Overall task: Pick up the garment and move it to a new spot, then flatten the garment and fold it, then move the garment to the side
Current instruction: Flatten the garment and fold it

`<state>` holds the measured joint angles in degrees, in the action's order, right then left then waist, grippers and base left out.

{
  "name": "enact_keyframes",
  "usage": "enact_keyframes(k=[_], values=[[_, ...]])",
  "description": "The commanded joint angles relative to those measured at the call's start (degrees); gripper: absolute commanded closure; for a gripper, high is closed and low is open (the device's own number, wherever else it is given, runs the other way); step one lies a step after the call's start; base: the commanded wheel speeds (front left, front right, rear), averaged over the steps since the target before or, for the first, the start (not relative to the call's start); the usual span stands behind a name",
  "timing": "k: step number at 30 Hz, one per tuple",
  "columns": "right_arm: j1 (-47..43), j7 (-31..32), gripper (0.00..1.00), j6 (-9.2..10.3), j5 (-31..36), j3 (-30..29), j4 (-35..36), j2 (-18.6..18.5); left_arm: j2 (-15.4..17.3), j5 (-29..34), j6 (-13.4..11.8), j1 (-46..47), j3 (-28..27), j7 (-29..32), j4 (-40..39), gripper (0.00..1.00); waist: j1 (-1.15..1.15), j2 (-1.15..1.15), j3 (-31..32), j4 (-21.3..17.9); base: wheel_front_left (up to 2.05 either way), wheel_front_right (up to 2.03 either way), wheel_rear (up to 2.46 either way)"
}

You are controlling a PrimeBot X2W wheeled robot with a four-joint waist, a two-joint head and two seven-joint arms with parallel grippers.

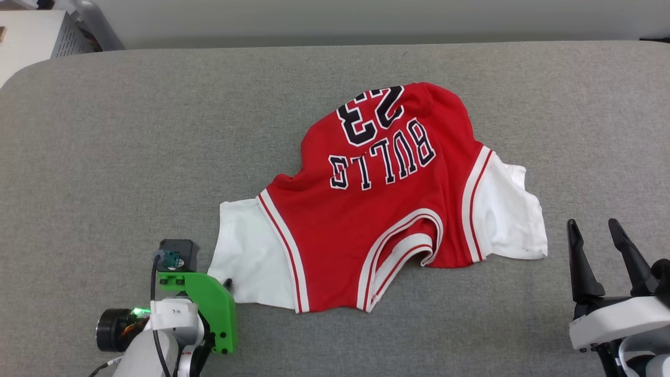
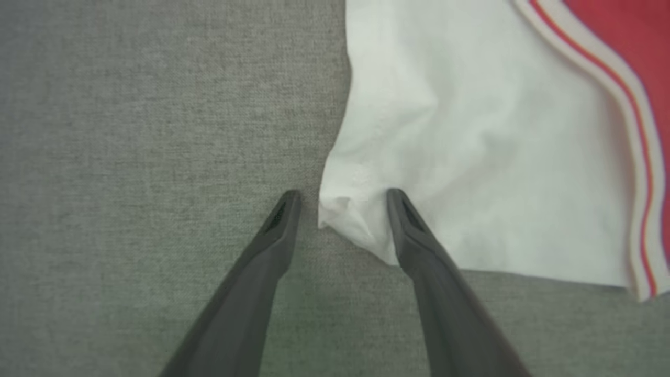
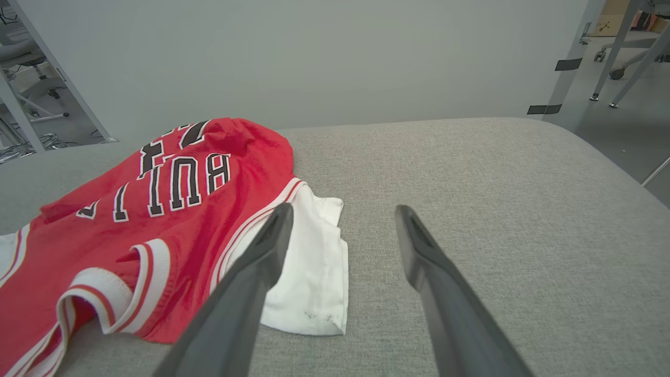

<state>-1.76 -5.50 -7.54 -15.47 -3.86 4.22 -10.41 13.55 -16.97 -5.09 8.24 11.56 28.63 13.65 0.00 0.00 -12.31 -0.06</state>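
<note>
We see the red jersey shirt of thin soft fabric, with white short sleeves and red-and-white striped trim, lying crumpled on the grey cloth-covered table, a little right of the middle in the head view. It lies print up, and the black, white-outlined "BULLS" and "23" read upside down to us (the neck opening faces the robot, and the lower body is bunched up at the far side). The left white sleeve spreads out on the robot's left, and the right white sleeve on its right. The right one carries a few small dark specks near its hem.

The left gripper is down at the near corner of the left white sleeve. Its jaws stand apart and straddle that crumpled corner. One dark finger lies on the white cloth, and the other is on the bare grey table just beside the sleeve's edge. The jaws are not closed on the cloth, so this claw has hold of nothing. A bright green plastic bracket shows on its wrist in the head view.

The right gripper is near the table's right side, close to the right white sleeve but apart from it. Its two long dark fingers are spread moderately wide with grey table between them, and it grips nothing.
</note>
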Motion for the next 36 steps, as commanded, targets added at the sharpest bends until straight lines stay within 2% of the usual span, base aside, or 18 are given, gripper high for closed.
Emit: enact_keyframes(k=[1, 3, 9, 13, 17, 21, 27, 30, 36], values=[[1.0, 0.4, 0.00, 0.05, 0.5, -0.1, -0.1, -0.2, -0.4, -1.3, 0.7, -0.8, -0.1, 0.8, 2.3, 1.00, 0.00, 0.00, 0.0, 0.3, 0.00, 0.00, 0.00], [1.0, 0.6, 0.00, 0.05, 0.6, -0.3, -0.3, -0.3, -1.5, -4.0, 1.4, -0.8, -1.6, -0.6, 2.0, 1.00, 0.00, 0.00, 0.4, 0.7, 0.00, 0.00, 0.00], [0.2, 2.6, 0.00, 0.05, 1.1, -1.3, -1.4, -0.7, -1.4, -6.9, 2.5, -1.4, -3.9, -3.9, -1.8, 1.00, 0.00, 0.00, 2.7, 2.3, 0.00, 0.00, 0.00], [-0.6, 7.8, 0.00, 0.05, 0.2, -1.3, -2.3, -1.3, -1.2, -8.0, 2.2, -3.0, -4.9, -4.3, -7.0, 1.00, 0.00, 0.00, 4.6, 3.3, 0.00, 0.00, 0.00], [-0.5, 17.1, 0.00, 0.05, -1.3, -1.6, -2.0, -3.1, -0.8, -7.9, 1.5, -4.9, -5.3, -4.6, -13.0, 1.00, 0.00, 0.00, 5.3, 4.1, 0.00, 0.00, 0.00], [1.8, 30.3, 0.00, 0.05, -2.2, -2.1, -2.1, -4.6, -0.6, -8.3, 0.7, -6.8, -5.5, -3.4, -18.4, 1.00, 0.00, 0.00, 4.9, 4.7, 0.00, 0.00, 0.00], [7.2, 48.1, 0.00, 0.05, -2.5, -3.8, -3.3, -4.1, 0.1, -7.8, 0.0, -7.6, -5.0, -1.4, -23.1, 1.00, 0.00, 0.00, 2.9, 6.1, 0.00, 0.00, 0.00], [11.0, 52.9, 0.00, 0.05, -1.1, -4.4, -5.7, -4.0, -0.2, -7.7, 0.0, -7.1, -4.1, -1.3, -23.8, 1.00, 0.00, 0.00, 1.4, 7.5, 0.00, 0.00, 0.00], [12.0, 55.9, 0.00, 0.05, 0.4, -4.1, -8.9, -3.6, -0.4, -7.7, 0.2, -6.3, -3.3, -1.6, -23.7, 1.00, 0.00, 0.00, 0.0, 8.8, 0.00, 0.00, 0.00]])
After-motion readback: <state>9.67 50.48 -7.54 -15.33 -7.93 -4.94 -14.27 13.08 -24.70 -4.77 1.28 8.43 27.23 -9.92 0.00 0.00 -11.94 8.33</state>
